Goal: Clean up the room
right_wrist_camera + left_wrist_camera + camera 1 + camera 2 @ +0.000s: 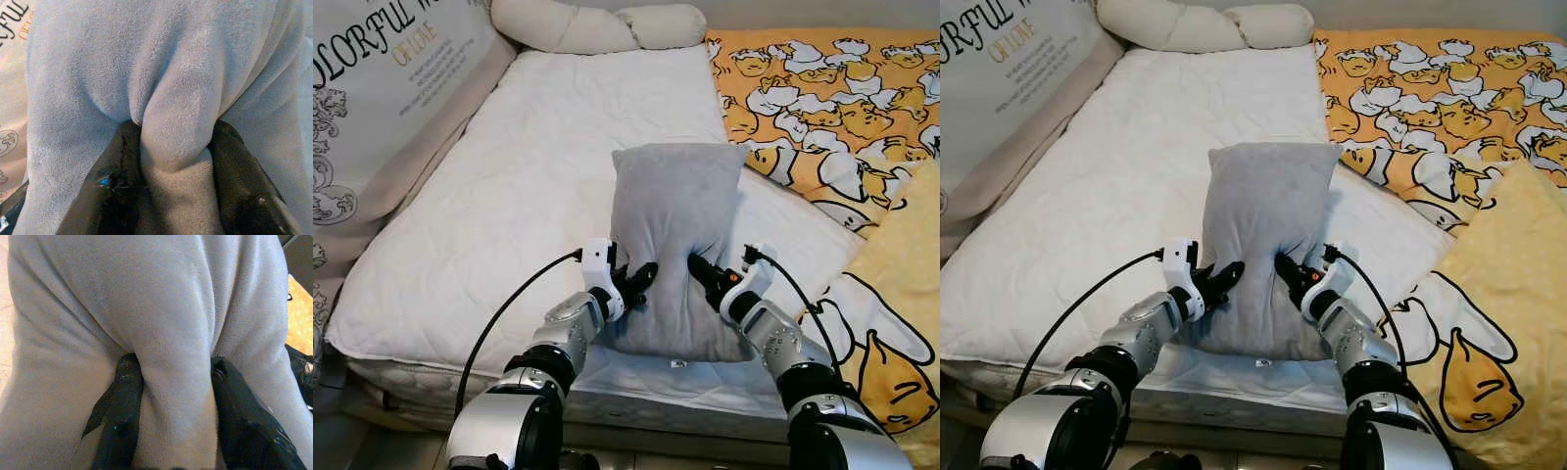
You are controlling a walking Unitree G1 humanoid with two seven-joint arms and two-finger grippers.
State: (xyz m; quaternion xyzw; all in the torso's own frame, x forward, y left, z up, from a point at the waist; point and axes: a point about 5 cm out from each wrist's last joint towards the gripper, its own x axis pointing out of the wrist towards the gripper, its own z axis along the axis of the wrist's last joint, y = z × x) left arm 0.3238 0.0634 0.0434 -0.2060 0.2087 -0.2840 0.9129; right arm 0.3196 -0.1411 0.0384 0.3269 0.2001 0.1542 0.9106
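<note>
pinching folds of plush, both pairs of fingers (124, 401) are clamping the grey pillow (675, 245): left gripper (641, 279) on one fold of its broad face, right gripper (703, 269) on another. it is standing upright on the white mattress (509, 196), not yet placed; the yellow blanket (832, 108) is lying rumpled. no containers visible.

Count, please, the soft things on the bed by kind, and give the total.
Grey pillow, pinched by the left hand and the right hand: 1
Cream knotted cushion: 1
Printed cushion with lettering: 1
Yellow cartoon blanket: 1
Total: 4
</note>
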